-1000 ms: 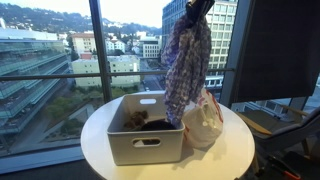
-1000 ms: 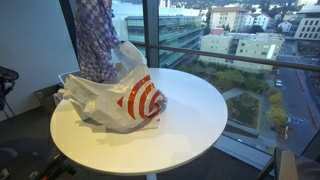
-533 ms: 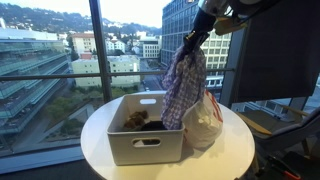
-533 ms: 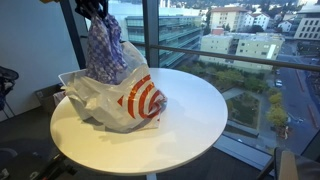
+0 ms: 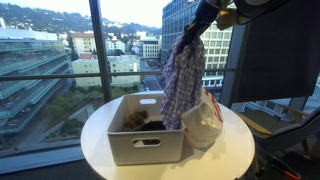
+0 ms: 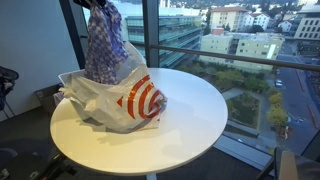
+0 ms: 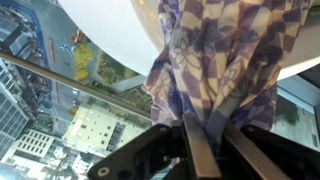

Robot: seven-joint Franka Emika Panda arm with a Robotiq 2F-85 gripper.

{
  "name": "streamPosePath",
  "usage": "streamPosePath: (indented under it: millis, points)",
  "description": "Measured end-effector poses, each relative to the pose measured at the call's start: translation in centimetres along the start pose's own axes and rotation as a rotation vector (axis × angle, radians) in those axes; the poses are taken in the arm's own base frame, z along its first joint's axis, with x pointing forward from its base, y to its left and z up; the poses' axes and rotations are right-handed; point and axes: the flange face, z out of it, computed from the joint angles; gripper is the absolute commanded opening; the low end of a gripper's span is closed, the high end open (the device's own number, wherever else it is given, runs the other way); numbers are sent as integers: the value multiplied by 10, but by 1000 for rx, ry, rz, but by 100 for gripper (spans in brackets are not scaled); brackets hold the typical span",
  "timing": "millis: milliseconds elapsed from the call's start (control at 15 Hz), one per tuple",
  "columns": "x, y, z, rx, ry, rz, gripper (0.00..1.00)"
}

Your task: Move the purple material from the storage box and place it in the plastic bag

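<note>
The purple checked cloth (image 5: 182,80) hangs from my gripper (image 5: 192,32), which is shut on its top end. Its lower edge dangles over the right side of the white storage box (image 5: 146,142), beside the plastic bag (image 5: 205,122). In an exterior view the cloth (image 6: 105,48) hangs above the white bag with a red target mark (image 6: 120,100), its bottom at the bag's open mouth. The wrist view shows the cloth (image 7: 225,55) pinched between my fingers (image 7: 198,150), with the gripper (image 7: 211,140) closed tight on it.
The box and bag stand on a round white table (image 5: 235,150), shown also in an exterior view (image 6: 190,125). Dark items (image 5: 135,120) lie in the box. Tall windows (image 5: 60,60) stand close behind the table.
The cloth dropped from its highest point one second ago, then rose slightly again. It stays over the box edge and the bag's mouth.
</note>
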Motion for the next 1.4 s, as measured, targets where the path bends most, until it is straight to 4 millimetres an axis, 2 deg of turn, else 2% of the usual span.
streamPosePath:
  millis: [400,667,1067,1400]
  points:
    - [16,27,-100,-187,131,5,2]
    - [18,43,-144,-287,194,41,2]
    - [19,59,-173,-389,246,80,2]
    - [27,54,-169,-425,263,53,2]
